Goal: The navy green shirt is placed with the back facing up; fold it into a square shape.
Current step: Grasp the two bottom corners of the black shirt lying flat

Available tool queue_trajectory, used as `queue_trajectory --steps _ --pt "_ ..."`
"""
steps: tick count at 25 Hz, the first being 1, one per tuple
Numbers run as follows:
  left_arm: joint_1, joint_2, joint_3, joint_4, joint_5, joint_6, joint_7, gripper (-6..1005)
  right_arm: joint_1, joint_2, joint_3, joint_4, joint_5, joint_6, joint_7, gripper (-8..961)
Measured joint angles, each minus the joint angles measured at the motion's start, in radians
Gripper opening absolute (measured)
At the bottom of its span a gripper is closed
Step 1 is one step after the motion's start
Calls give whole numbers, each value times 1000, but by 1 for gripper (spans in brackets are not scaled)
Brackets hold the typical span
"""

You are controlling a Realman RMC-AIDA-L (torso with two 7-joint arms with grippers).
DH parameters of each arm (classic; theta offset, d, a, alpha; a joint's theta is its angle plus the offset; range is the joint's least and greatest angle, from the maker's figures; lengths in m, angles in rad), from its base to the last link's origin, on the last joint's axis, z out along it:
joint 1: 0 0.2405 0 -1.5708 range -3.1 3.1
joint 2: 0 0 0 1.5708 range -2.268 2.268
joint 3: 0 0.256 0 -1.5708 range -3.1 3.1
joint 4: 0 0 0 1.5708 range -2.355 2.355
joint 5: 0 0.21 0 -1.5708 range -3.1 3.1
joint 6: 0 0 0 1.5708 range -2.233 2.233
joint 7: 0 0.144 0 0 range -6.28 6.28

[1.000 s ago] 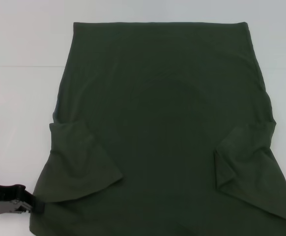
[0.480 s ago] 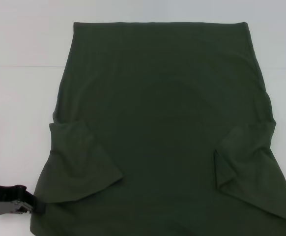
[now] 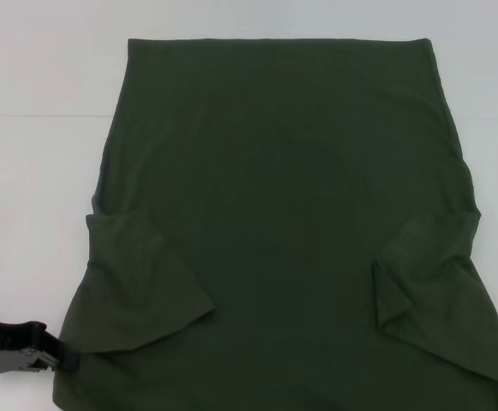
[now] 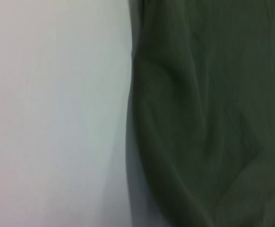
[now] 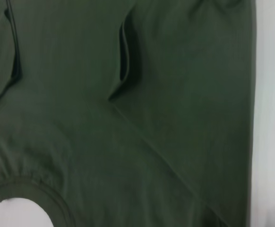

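The navy green shirt (image 3: 275, 223) lies flat on the white table (image 3: 35, 171), plain side up, with both short sleeves folded inward over the body. Its left sleeve flap (image 3: 138, 282) and right sleeve flap (image 3: 429, 274) show as angled panels. My left gripper (image 3: 65, 358) sits low at the shirt's near left edge, by the corner of the left flap. The left wrist view shows the shirt's side edge (image 4: 137, 118) against the table. In the right wrist view I see the ribbed collar (image 5: 38, 187) and a sleeve fold (image 5: 123, 71). The right gripper is out of view.
White table surface (image 3: 26, 77) runs along the shirt's left side and the far edge. On the right, a narrower strip of table (image 3: 497, 128) shows beside the shirt. The shirt's near part runs out of the head view.
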Motion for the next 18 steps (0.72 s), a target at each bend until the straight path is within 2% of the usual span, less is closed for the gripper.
queue_trajectory --steps 8,18 --pt "0 0 0 0 0 0 4 27 9 10 -7 0 0 9 -1 885" --pt "3 -1 0 0 0 1 8 27 10 13 -21 0 -20 21 3 885"
